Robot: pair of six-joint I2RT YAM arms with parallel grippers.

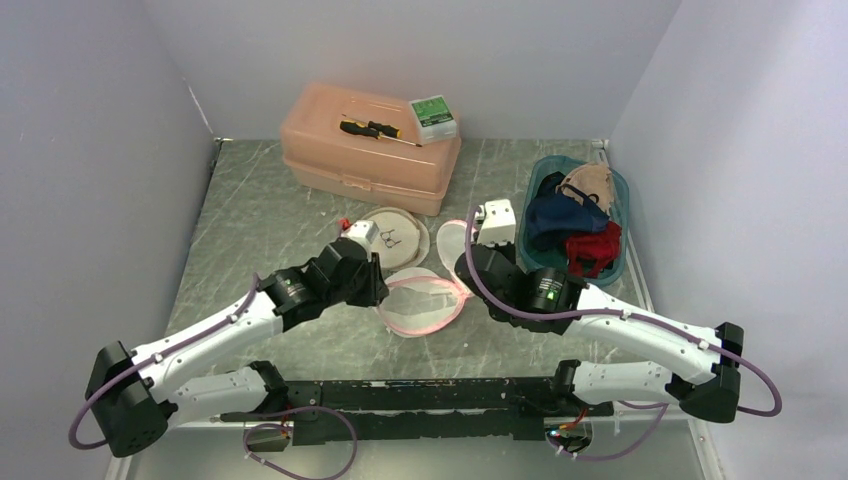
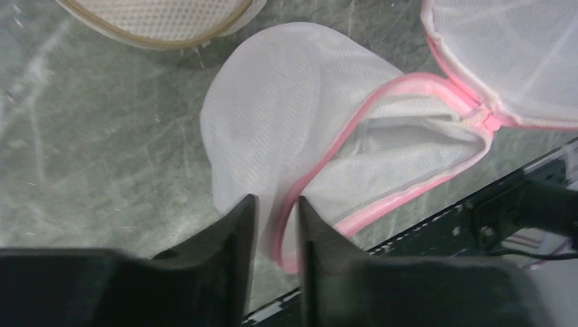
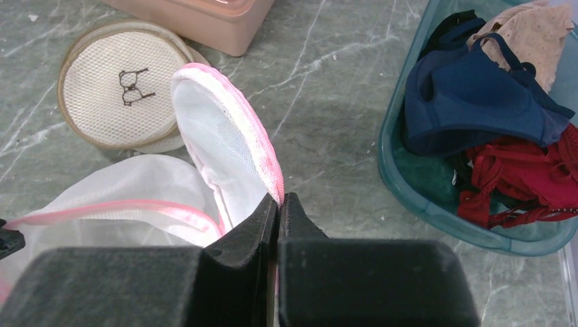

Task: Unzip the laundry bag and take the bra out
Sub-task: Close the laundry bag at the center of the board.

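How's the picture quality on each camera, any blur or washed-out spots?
Top external: even soft light, sharp throughout, faint shadows on the table. Left wrist: the white laundry bag looks washed out; the left gripper is dark and soft. Right wrist: the right gripper is blurred up close, the teal basin crisp.

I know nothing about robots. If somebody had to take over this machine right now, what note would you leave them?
Left gripper: slightly open over the pink rim of the laundry bag at its left edge.
Right gripper: shut on the bag's other pink-edged flap, holding it raised.
Bag: mid-table between the arms, mouth spread open.
Done: it looks unzipped.
Left: no bra shows inside. Several bras lie in the teal basket on the right, so check whether removal is already finished.
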